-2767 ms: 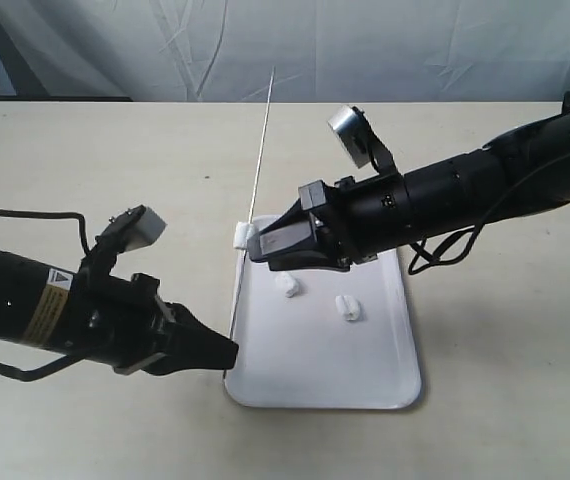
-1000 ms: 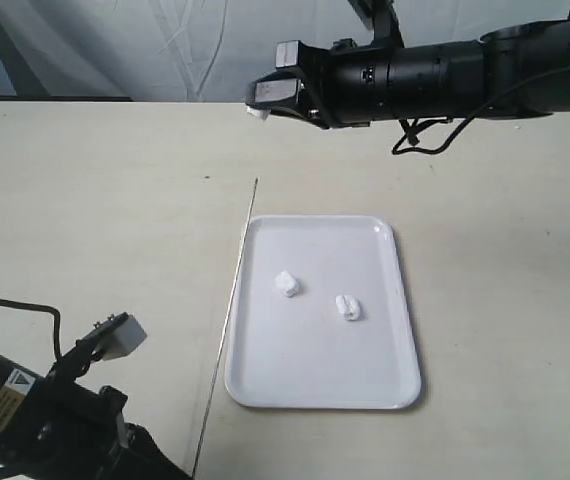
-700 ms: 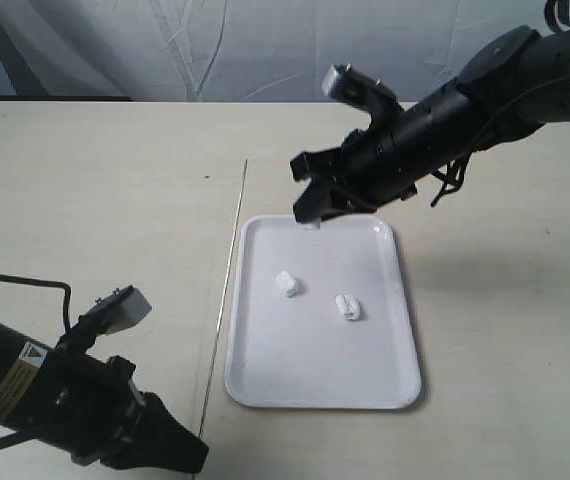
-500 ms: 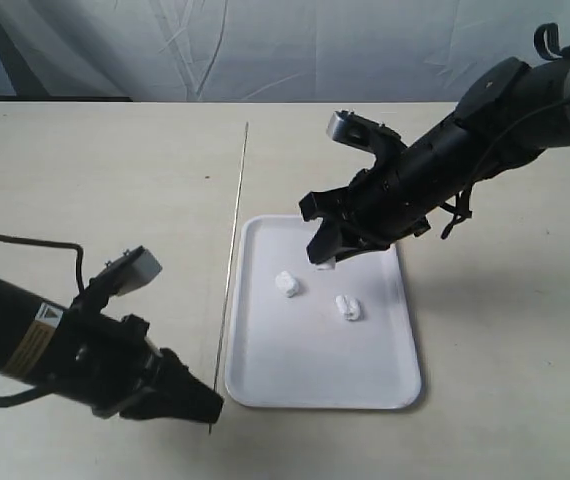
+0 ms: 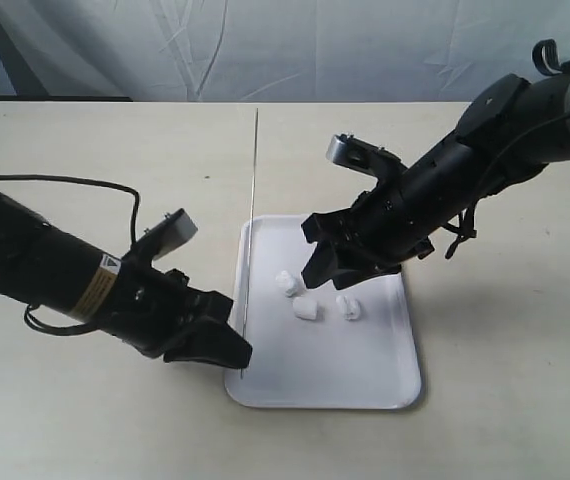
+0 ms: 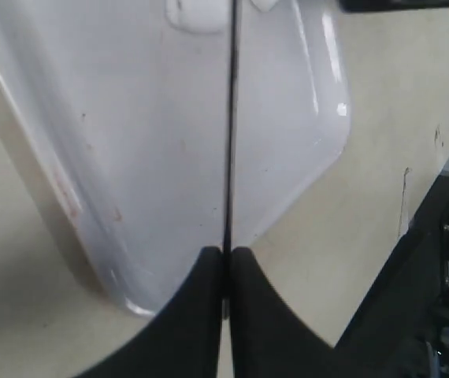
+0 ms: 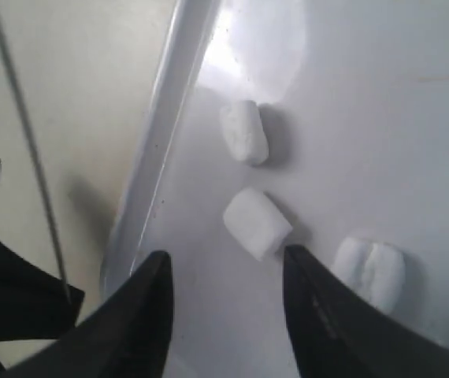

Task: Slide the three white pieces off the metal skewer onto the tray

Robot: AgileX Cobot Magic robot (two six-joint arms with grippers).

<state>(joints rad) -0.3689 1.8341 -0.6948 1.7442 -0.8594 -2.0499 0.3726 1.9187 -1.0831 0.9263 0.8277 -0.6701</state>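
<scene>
All three white pieces lie on the white tray [image 5: 350, 370]: one [image 5: 286, 283] near its left rim, one [image 5: 306, 308] in the middle, one [image 5: 348, 307] to the right. My right gripper [image 5: 327, 277] hovers open just above them. In the right wrist view the middle piece [image 7: 257, 223] sits just beyond the spread fingertips, with nothing between them. My left gripper [image 5: 236, 357] is shut on the near end of the thin metal skewer [image 5: 250, 230], which runs bare along the tray's left rim. The left wrist view shows the skewer [image 6: 229, 134] pinched between the closed jaws.
The tray lies on a beige table [image 5: 115, 160] in front of a pale backdrop. A black cable [image 5: 75, 182] trails from the left arm. The right arm [image 5: 485, 150] reaches in from the upper right, above the tray's far corner.
The right gripper came down from high at the back with the third white piece and let it go on the tray. The left arm came down beside the tray with the bare skewer.
</scene>
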